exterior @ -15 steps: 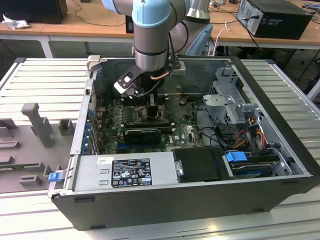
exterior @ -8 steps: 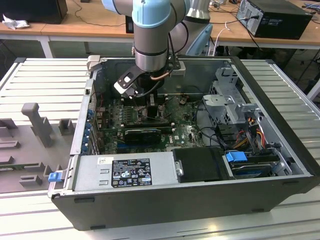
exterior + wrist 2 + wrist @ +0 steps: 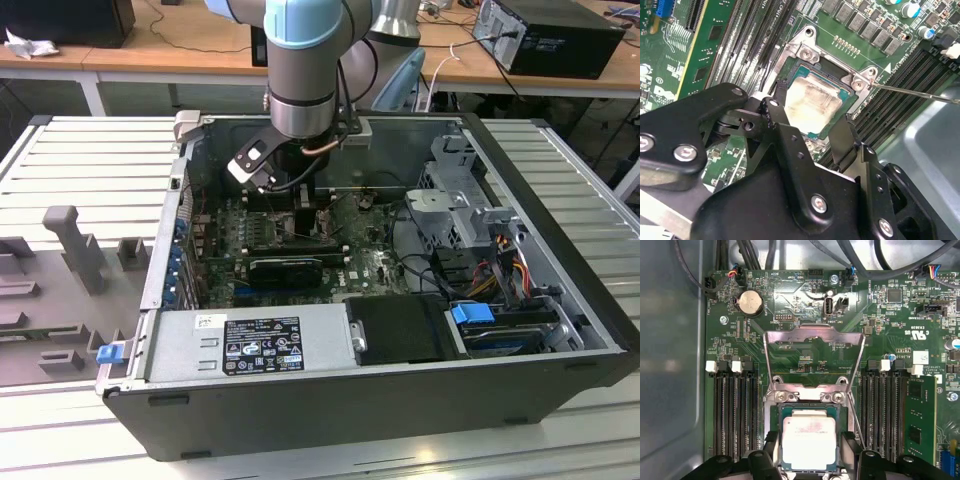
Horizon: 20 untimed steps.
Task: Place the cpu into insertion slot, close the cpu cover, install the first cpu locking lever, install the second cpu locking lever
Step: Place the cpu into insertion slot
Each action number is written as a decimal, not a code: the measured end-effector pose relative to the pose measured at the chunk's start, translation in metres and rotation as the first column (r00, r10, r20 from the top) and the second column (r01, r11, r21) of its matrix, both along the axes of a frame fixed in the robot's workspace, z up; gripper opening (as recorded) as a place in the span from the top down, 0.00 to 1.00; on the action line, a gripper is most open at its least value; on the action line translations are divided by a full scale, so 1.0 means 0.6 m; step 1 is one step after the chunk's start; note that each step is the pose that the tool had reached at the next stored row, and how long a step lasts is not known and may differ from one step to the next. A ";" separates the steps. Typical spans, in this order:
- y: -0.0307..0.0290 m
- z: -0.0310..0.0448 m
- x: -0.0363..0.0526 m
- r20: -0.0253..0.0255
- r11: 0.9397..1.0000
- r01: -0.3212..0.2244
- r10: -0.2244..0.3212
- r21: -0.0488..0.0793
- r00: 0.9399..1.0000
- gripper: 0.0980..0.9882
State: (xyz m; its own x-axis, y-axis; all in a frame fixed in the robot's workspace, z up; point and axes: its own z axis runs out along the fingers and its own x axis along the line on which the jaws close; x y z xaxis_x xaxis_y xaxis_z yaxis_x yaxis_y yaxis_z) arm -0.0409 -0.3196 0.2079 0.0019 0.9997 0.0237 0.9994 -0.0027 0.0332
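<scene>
Over toward 11 o'clock from the middle of the computer case (image 3: 400, 405) in the exterior view, the gripper (image 3: 298, 205) hangs over the insertion slot (image 3: 774, 420). The cpu (image 3: 809, 437) lies flat in it, dead centre under the claw. The claw is open, not pinching. The cpu cover (image 3: 812, 335) stands flipped open.
</scene>
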 end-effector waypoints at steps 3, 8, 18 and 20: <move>0.0000 0.004 0.000 0.000 1.000 0.000 0.000 0.000 1.000 0.44; 0.0000 0.008 0.000 0.000 1.000 0.002 -0.002 0.000 1.000 0.86; 0.0000 0.015 0.000 0.000 1.000 0.005 -0.005 0.000 1.000 0.99; 0.0000 0.016 0.000 0.000 1.000 0.006 -0.006 0.000 1.000 0.99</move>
State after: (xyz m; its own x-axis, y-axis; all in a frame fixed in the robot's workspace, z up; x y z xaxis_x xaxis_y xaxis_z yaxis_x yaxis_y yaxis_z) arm -0.0409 -0.3196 0.2176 0.0083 0.9997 0.0237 0.9994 -0.0091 0.0332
